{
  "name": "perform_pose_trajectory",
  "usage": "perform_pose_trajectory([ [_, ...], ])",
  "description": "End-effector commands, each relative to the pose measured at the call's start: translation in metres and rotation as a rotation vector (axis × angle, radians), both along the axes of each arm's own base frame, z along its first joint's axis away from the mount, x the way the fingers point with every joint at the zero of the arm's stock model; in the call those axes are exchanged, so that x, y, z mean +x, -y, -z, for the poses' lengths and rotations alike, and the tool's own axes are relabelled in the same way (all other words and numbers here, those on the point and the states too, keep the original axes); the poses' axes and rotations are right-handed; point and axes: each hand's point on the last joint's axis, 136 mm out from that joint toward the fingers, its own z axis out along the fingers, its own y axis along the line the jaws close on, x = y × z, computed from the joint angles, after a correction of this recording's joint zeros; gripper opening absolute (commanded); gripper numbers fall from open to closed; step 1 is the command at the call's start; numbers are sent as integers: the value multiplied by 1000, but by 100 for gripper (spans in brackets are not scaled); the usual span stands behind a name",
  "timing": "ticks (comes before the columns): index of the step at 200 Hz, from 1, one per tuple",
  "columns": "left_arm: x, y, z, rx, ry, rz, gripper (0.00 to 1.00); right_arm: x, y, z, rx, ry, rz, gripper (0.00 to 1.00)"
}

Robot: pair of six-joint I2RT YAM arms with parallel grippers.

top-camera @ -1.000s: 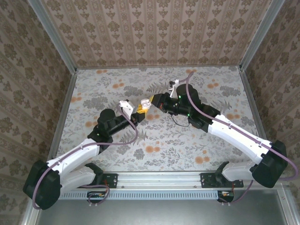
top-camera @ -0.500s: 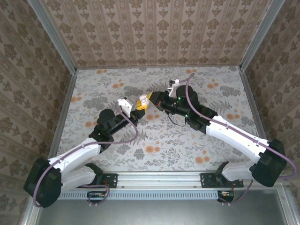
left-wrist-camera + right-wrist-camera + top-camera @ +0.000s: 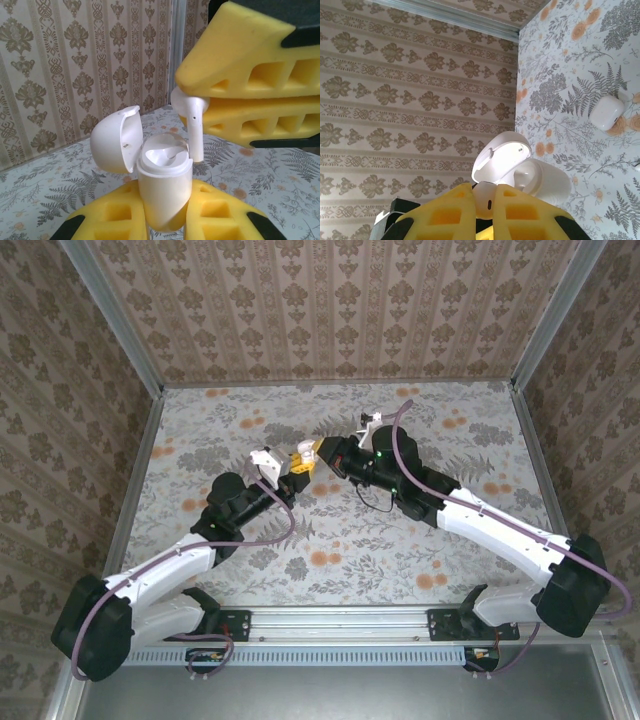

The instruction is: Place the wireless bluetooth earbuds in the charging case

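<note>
**A:** Where's the earbud?

**B:** 1 earbud (image 3: 192, 127) hangs stem-down at the right rim of the charging case (image 3: 164, 187). Its head is pinched between the 2 yellow fingers of the right gripper (image 3: 487, 199), which is clamped tight on it. The stem tip overlaps the case's rim; I can't tell whether it touches.

**A:** And the case itself?

**B:** It stands upright with its lid (image 3: 114, 142) swung open to the left. The left gripper (image 3: 165, 227) clamps the body low down (jaws narrowed onto it, holding it clear of the table (image 3: 330, 410)).

**A:** Anything in the way?

**B:** Nothing sits between the stem and the case's opening. The right gripper's fingers crowd in above and to the right of the case. In the right wrist view a second white case (image 3: 609, 112), closed, lies on the floral table, well apart from the held case. A patterned wall (image 3: 75, 75) stands behind the case.

**A:** Any change from 1 second ago?

**B:** In the top view both grippers, meeting at the case, have shifted a little farther from the arm bases, toward the back wall. Both grips are as before.
</note>
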Motion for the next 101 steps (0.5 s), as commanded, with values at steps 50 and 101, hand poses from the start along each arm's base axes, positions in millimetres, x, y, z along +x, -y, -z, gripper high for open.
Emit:
perform_pose_trajectory([
  [50, -2, 4, -17, -48, 30, 15, 0, 2, 1, -24, 20, 50, 27, 11],
  [101, -4, 4, -16, -48, 30, 16, 0, 4, 1, -16, 38, 31, 43, 11],
])
